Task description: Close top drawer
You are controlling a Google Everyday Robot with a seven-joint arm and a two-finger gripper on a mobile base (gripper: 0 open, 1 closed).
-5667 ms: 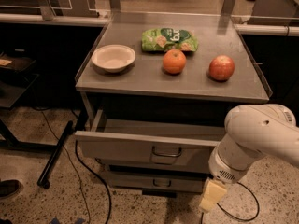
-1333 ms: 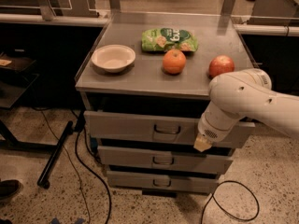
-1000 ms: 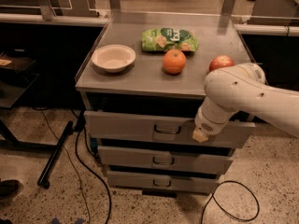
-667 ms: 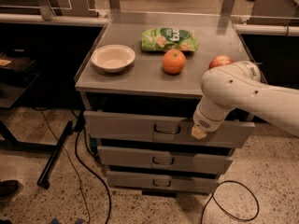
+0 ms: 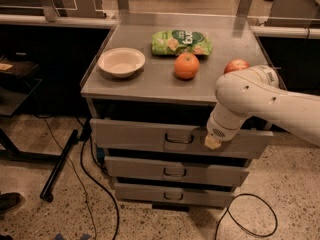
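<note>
The top drawer point(image 5: 145, 136) is a wide grey front with a small dark loop handle point(image 5: 178, 139), just under the cabinet top and standing out only slightly from the cabinet. My gripper point(image 5: 213, 142) hangs from the white arm point(image 5: 250, 101) and its pale tip rests against the drawer front, right of the handle. Two shorter grey drawer fronts point(image 5: 172, 171) sit below it.
On the cabinet top point(image 5: 150, 81) sit a cream bowl point(image 5: 121, 61), a green chip bag point(image 5: 181, 41), an orange point(image 5: 186, 65) and a red apple point(image 5: 236, 66). Black cables point(image 5: 95, 179) and a dark stand leg point(image 5: 57, 166) lie on the speckled floor at left.
The top drawer, pulled far out earlier, now stands nearly flush. My gripper has moved forward to the drawer front and crept left toward the handle.
</note>
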